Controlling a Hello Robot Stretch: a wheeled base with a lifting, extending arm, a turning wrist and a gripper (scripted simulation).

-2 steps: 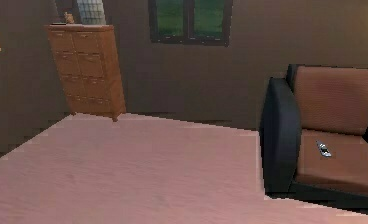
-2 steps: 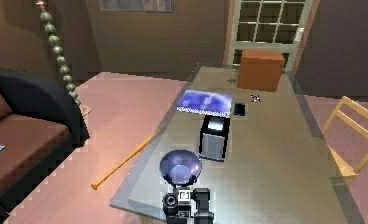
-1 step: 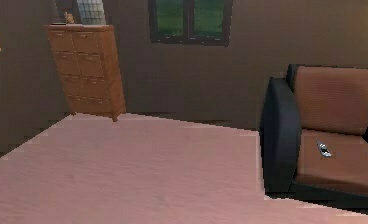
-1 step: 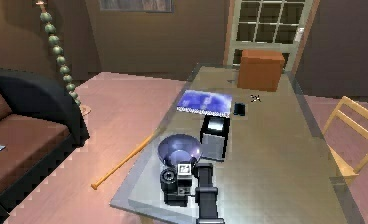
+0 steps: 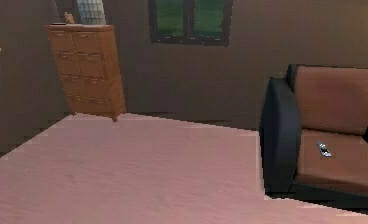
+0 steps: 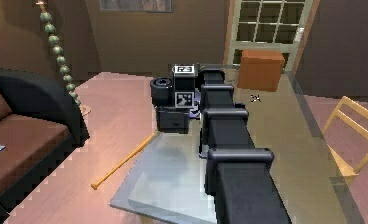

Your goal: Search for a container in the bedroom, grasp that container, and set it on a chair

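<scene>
if the squat orange-brown box [image 6: 260, 70] at the far end of the glassy tabletop [image 6: 117, 105], by the glazed door [image 6: 267, 25], is the container, it sits well apart from the dark two-finger gripper [image 6: 162, 100]. whether its pincer is apart, together or holding anything i cannot tell. turning could swing the long black arm [image 6: 227, 130] into the pale wooden chair [image 6: 354, 135].

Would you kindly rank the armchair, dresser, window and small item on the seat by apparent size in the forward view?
1. armchair, though it is nearest the camera
2. dresser
3. window, cut off at the top edge
4. small item on the seat
</scene>
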